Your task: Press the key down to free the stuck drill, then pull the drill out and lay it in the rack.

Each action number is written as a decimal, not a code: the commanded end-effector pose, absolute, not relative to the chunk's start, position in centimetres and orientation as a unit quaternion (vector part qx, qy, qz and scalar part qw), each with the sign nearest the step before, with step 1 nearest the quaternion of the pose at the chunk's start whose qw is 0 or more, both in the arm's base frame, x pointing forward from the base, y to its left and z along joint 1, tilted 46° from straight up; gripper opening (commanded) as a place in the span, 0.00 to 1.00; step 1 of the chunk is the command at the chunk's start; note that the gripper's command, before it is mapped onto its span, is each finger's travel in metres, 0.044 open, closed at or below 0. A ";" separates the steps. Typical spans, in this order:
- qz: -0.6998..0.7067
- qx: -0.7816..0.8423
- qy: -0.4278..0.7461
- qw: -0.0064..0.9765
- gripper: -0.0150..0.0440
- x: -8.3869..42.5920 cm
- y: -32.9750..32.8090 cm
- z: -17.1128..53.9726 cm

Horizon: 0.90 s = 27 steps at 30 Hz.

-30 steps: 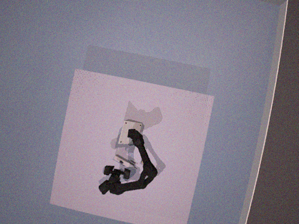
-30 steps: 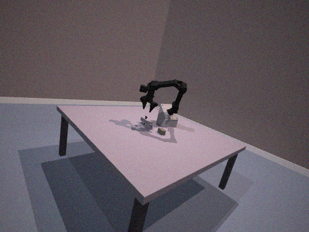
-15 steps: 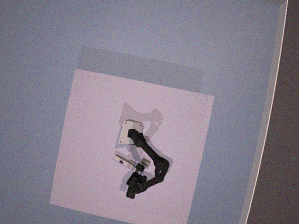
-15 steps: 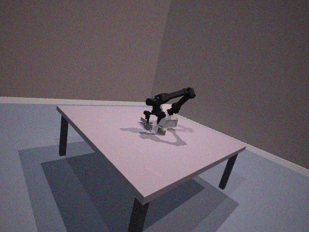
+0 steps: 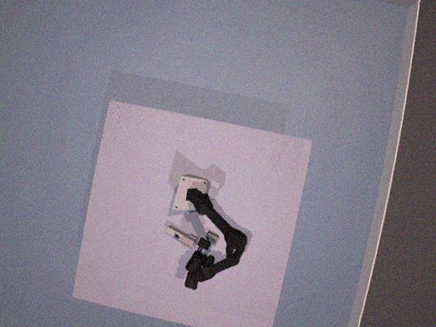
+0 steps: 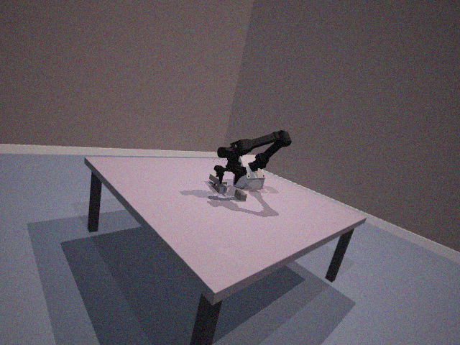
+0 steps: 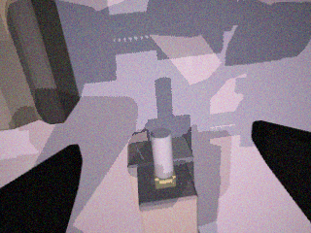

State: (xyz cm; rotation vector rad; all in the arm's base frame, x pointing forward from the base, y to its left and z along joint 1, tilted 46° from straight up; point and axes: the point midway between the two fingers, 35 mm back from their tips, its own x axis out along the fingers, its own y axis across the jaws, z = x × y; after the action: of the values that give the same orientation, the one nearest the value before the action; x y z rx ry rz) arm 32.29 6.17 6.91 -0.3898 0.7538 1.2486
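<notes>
The long pale block (image 5: pixel 172 232) (image 7: pixel 167 218) that holds the drill lies left of my gripper in the overhead view. A small dark spot on it looks like the key (image 5: pixel 176 236). In the wrist view the drill (image 7: pixel 163 155) is a light grey cylinder with a gold band, sticking out of the block's dark end; its inner part is hidden. My gripper (image 5: pixel 199 251) (image 6: pixel 228 182) (image 7: pixel 167 140) is open and empty, with a fingertip on each side of the drill in the wrist view. The rack (image 5: pixel 212 237) (image 6: pixel 240 195) (image 7: pixel 41 58) is a short brownish block beyond the drill end.
The arm's white base (image 5: pixel 181 200) (image 6: pixel 256 182) stands behind the blocks. The arm bends out to the right of the rack in the overhead view. All stand on the pale pink table (image 5: pixel 120 266) (image 6: pixel 208 241), and shadows fall around the blocks.
</notes>
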 end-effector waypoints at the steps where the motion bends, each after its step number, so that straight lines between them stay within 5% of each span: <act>1: 0.570 -0.176 0.342 0.727 1.00 32.2 6.5 6.4; 27: 0.570 -0.175 0.341 0.727 1.00 32.3 8.7 2.8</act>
State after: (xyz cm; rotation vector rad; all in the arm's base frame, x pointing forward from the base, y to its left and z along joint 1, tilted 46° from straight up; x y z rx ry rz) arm 32.70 8.28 3.62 -0.3988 0.7383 1.2497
